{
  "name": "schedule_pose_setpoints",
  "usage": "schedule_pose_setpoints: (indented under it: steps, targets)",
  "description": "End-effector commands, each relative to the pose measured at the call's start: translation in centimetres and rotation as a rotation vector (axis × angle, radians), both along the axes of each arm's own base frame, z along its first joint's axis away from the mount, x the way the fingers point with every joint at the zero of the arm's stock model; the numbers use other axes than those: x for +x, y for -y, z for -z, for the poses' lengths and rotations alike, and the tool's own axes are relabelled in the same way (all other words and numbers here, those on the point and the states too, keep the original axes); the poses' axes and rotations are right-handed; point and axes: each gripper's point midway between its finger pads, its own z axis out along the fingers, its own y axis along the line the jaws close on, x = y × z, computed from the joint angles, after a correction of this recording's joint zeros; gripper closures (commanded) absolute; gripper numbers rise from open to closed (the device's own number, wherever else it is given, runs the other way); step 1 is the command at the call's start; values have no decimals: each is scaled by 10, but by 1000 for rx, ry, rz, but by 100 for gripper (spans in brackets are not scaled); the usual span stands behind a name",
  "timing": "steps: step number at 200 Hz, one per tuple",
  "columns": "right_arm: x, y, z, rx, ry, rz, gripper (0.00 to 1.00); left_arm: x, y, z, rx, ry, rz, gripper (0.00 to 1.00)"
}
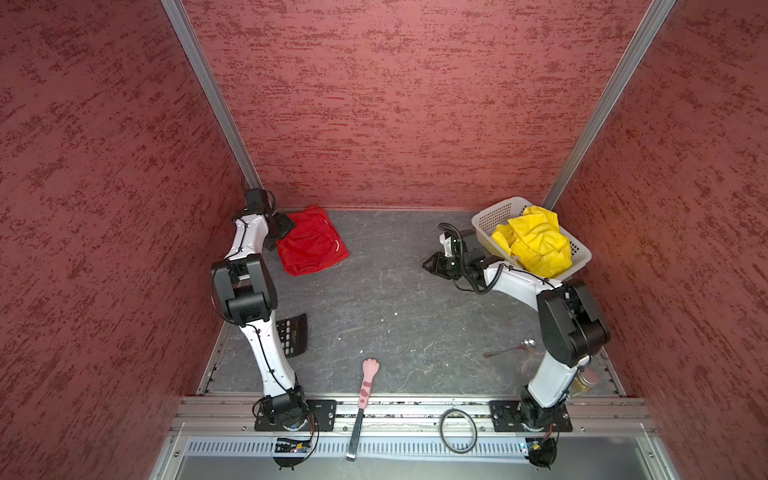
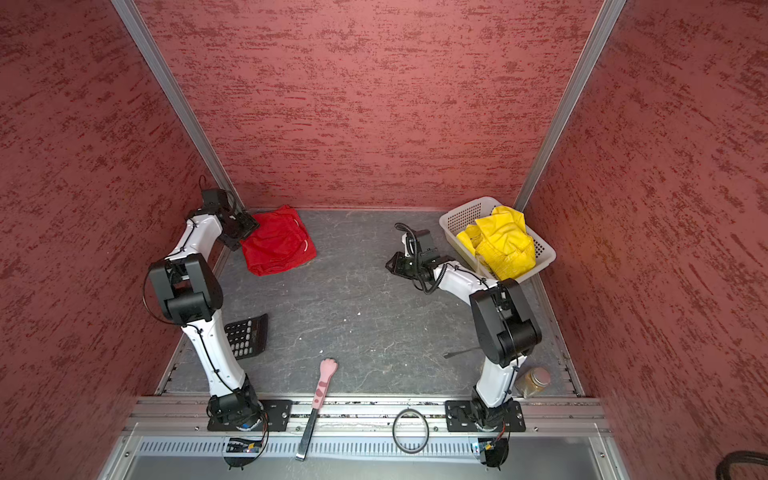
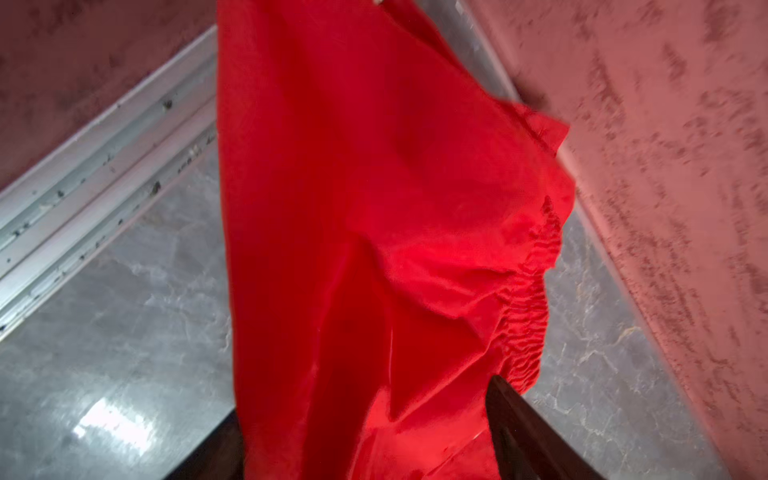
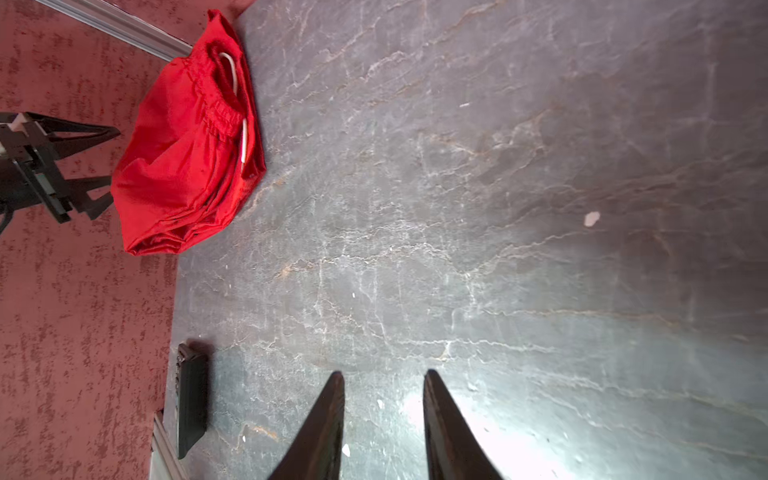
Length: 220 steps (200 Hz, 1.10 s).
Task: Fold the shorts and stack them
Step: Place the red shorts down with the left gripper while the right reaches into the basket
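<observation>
On the grey table (image 1: pixel 395 299) a white basket (image 1: pixel 494 212) sits in the far right corner with the yellow shorts (image 1: pixel 536 245) heaped inside it. The red shorts (image 1: pixel 311 245) lie folded in the far left corner, by the wall. The left gripper (image 4: pixel 116 166) is right at the edge of the red shorts, its jaws spread wide. The right gripper (image 4: pixel 384 378) hangs over the table near the basket, jaws a little apart, holding nothing.

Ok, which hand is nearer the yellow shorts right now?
Right. The right hand hovers just beside the basket holding the yellow shorts, pointing away from it. The left hand sits at the opposite side, by the red shorts.
</observation>
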Motion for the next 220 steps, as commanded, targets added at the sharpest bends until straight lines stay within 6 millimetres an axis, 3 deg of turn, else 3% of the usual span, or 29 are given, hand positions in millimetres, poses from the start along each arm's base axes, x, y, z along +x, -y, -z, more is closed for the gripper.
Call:
schedule_pose_setpoints:
  steps: [1,36,63,83,98,106,131,156,185,220]
  targets:
    - [16,4,-27,-19,71,11,67,-6,4,-29,28,26,11,22]
    - [47,34,-80,-102,179,75,63,-21,21,-73,139,41,28,32]
    - [62,70,-121,-164,262,186,57,-36,38,-99,194,82,33,49]
    - [64,98,-135,-186,276,261,55,-45,46,-115,205,132,21,62]
    - [63,122,-138,-223,269,325,53,-44,51,-122,206,173,27,63]
    - [63,138,-139,-254,262,370,51,-42,52,-116,198,170,34,63]
    - [60,203,-126,-358,149,551,28,-35,67,-81,114,103,84,67]
    - [54,261,-103,-543,20,676,9,-29,109,-65,64,116,186,66]
    - [48,311,-74,-696,-96,798,1,-30,162,-60,59,117,318,48]
    - [44,364,-32,-671,-221,877,1,-42,199,-45,33,81,405,47]
